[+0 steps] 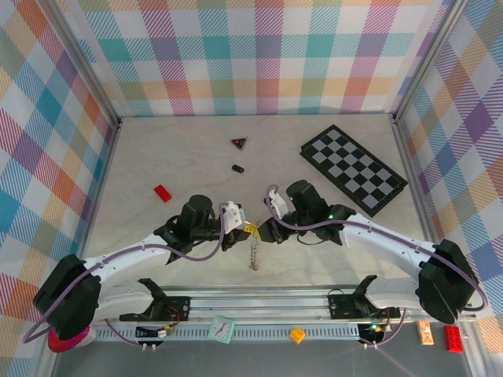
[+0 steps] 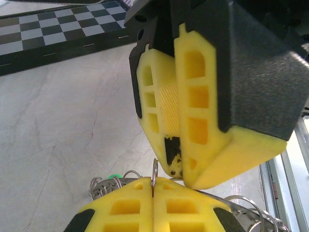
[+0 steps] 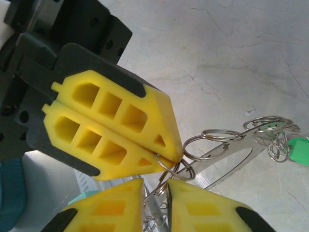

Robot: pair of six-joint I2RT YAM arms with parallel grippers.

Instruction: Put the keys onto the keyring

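Left end effector (image 2: 153, 186) clamped shut

Two arms, same build: left arm (image 1: 130, 258), right arm (image 1: 393, 234). White tubular links, black joint housings, bulky black shoulder blocks. Lilac cable (image 1: 200, 253) loops along each. Ends: left gripper (image 2: 153, 191), right gripper (image 3: 155, 188). Bright yellow wedge fingers (image 2: 198, 106), rectangular cut-out windows, black shells behind. Ribbed pad (image 2: 169, 104) on one inner face. Screw holes in black wrist block (image 3: 58, 29).

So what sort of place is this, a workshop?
Probably a robot test booth, not a workshop: a pale table walled by colourful plaid panels, two arms bolted to a rail at its near edge, and small props like a chequered board.
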